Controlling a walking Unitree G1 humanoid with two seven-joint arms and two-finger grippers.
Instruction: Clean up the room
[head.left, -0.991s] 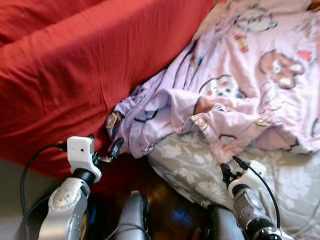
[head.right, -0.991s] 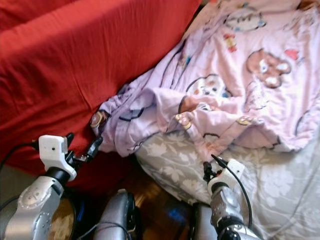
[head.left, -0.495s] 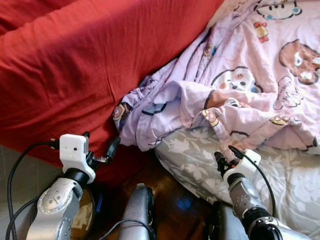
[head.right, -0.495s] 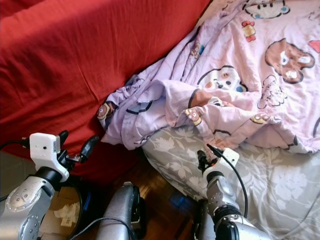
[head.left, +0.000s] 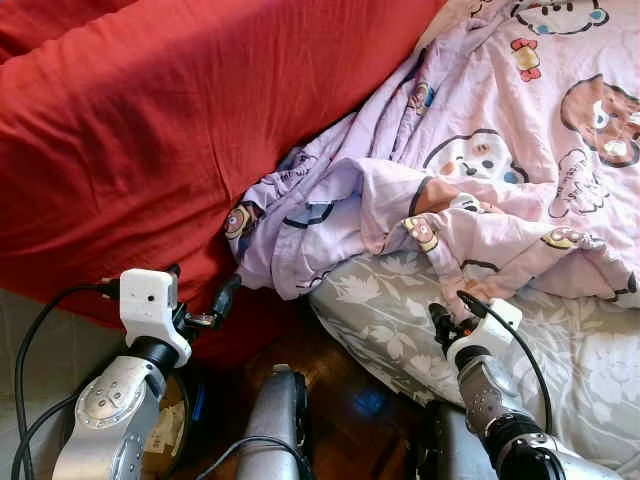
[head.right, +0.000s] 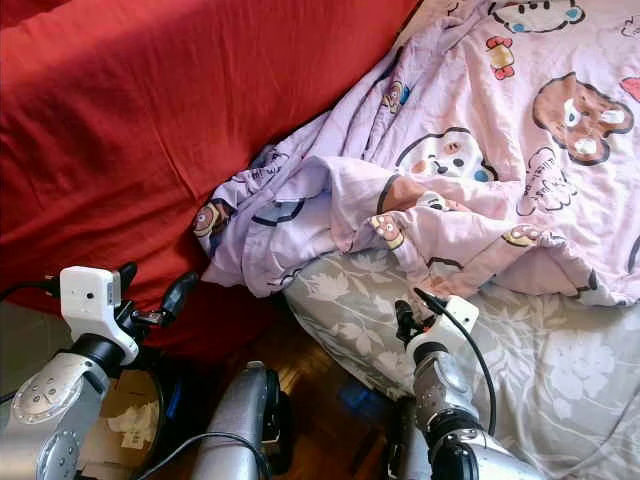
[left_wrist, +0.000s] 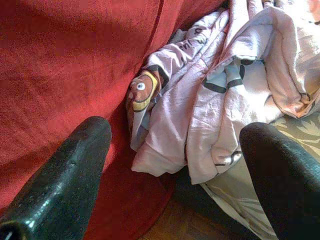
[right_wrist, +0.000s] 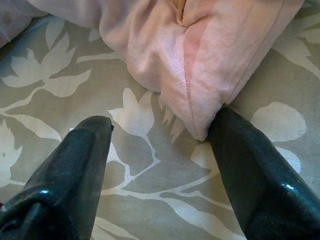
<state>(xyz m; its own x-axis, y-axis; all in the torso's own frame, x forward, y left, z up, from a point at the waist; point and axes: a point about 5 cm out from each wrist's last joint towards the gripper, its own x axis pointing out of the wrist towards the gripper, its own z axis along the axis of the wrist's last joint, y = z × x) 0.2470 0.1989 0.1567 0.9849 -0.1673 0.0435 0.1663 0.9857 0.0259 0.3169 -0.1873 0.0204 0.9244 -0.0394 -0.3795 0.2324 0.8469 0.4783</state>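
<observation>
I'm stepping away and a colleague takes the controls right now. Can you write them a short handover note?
Left gripper: open, holding nothing, in front of the red cover, aimed at the hanging corner of the lilac cartoon blanket.
Right gripper: open, holding nothing, just above the grey floral sheet, a blanket fold tip between its fingers.
Done: nothing grasped yet.
Left: the blanket lies crumpled and needs straightening.
</observation>
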